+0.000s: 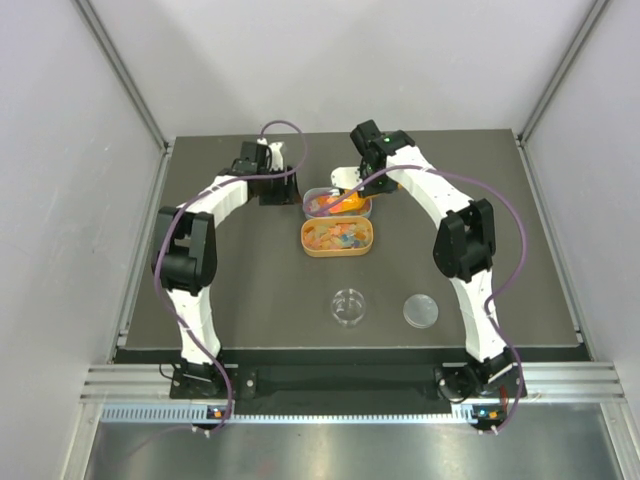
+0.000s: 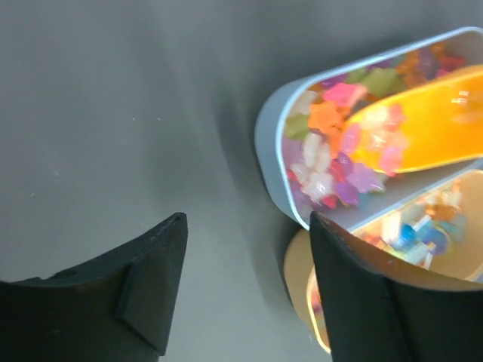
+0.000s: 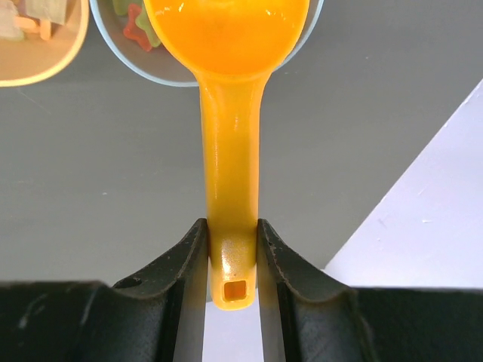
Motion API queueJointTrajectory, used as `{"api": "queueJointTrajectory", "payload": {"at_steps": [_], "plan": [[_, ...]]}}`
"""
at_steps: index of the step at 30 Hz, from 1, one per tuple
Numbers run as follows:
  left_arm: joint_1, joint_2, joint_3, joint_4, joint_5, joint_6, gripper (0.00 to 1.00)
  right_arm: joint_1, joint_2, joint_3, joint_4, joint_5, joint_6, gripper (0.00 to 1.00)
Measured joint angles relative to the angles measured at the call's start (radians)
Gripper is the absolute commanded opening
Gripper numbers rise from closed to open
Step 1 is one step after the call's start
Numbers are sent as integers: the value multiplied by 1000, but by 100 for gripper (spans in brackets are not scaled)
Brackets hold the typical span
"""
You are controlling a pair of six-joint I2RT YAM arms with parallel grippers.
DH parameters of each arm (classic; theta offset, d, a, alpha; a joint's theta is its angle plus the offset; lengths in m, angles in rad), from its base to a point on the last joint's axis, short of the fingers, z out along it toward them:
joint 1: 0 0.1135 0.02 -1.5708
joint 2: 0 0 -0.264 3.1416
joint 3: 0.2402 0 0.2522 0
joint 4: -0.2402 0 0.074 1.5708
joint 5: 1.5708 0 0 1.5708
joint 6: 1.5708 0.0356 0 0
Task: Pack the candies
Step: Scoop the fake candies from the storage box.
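My right end effector (image 3: 231, 235): clamped on the orange scoop (image 3: 229, 143) handle.
My left end effector (image 2: 247, 223): jaws apart, empty, just beside the clear tub (image 2: 269, 143).
Candies (image 2: 341, 143): heaped in clear tub around scoop bowl; more in the tan tub (image 1: 338, 254) alongside.

The tool (image 2: 247, 226) gapes beside a tub (image 2: 266, 143) of candies (image 2: 339, 121) holding an orange scoop (image 2: 430, 124).

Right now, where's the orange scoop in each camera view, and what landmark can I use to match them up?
Top external: orange scoop just above centre, bowl in the pale blue tub.
Left wrist: upper right, bowl lying among the candies.
Right wrist: centre, handle running down into the right gripper, which is shut on it.
Shared landmark: the pale blue tub, seen in all three.
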Motion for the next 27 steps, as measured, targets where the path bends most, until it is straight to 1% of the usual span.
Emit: {"api": "queueJointTrajectory", "payload": {"at_steps": [4,11,19,27], "plan": [[0,47,0,8,-10,-15,63,0,0,0,5,16,-13,0],[1,89,12,15,-20,-26,61,0,23,0,11,50,-20,0],[1,138,66,38,-16,-40,61,11,34,24,-5,114,-31,0],[1,149,69,49,-12,-47,62,16,34,32,-29,168,-43,0]]}}
